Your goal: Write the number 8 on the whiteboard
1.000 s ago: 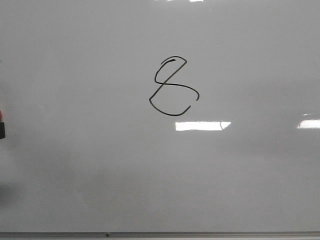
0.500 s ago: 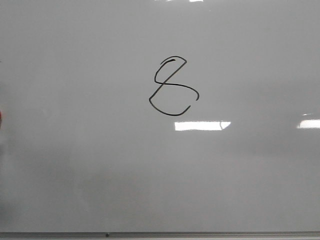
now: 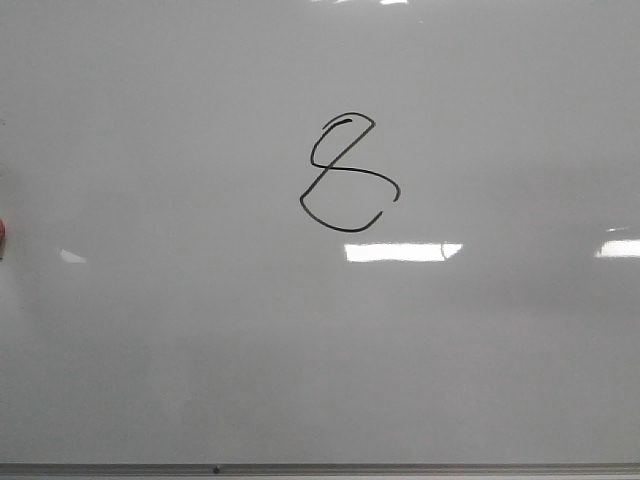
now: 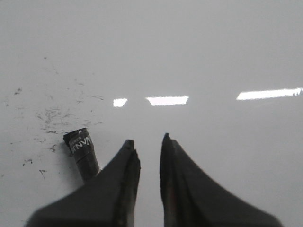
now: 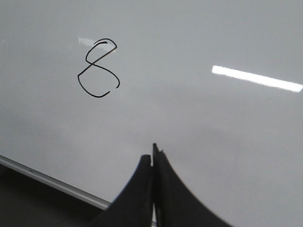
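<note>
Upright number 8 (image 3: 349, 172), long axis vertical

Front camera is looking squarely at the whiteboard (image 3: 150, 380), close in. Right wrist camera is viewing it obliquely, sharing the number 8 (image 3: 348, 172). Left wrist camera is facing smudged board and a black object.

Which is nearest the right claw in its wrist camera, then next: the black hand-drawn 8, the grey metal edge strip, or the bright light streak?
1. Grey metal edge strip, just beside the shut right claw.
2. Black hand-drawn 8, farther out, on the strip's side.
3. Bright light streak, off to the other side, farthest.
</note>
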You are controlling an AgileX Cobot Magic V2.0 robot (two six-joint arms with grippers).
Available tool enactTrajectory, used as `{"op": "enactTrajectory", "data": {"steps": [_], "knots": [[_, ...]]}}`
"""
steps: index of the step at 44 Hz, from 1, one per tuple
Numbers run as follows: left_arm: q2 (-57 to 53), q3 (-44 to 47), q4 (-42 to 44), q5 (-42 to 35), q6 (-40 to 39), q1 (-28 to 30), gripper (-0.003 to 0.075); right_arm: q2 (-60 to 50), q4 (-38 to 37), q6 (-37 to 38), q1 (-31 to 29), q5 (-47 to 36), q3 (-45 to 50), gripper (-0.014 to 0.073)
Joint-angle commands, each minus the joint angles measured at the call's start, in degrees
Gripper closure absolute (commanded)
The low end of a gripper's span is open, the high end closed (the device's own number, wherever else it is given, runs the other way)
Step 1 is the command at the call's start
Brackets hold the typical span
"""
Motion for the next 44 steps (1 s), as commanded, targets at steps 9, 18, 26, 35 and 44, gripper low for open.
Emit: {"op": "enactTrajectory", "data": {"steps": [9, 18, 26, 35, 44], "knots": [[-21.2, -11.1, 1.6, 35.0, -0.3, 0.2, 0.0739, 0.5, 0.8, 0.1, -0.4, -4.6, -1.5, 0.0661], [-33.3, -13.6, 1.1, 46.5, -0.3, 0.2, 0.0739, 0.5, 0.8, 0.1, -0.4, -4.6, -1.5, 0.0661], [-39.0, -13.5, 1.1, 46.5, -0.3, 0.2, 0.0739, 0.5, 0.8, 0.1, -0.4, -4.5, -1.5, 0.0661], [-39.2, -13.5, 1.1, 46.5, -0.3, 0.2, 0.0739, 0.5, 0.8, 0.1, -0.4, -4.5, -1.5, 0.0661], [-39.2, -13.5, 1.1, 46.5, -0.3, 0.2, 0.0739, 0.5, 0.8, 0.1, -0.4, -4.5, -1.5, 0.0661]]}}
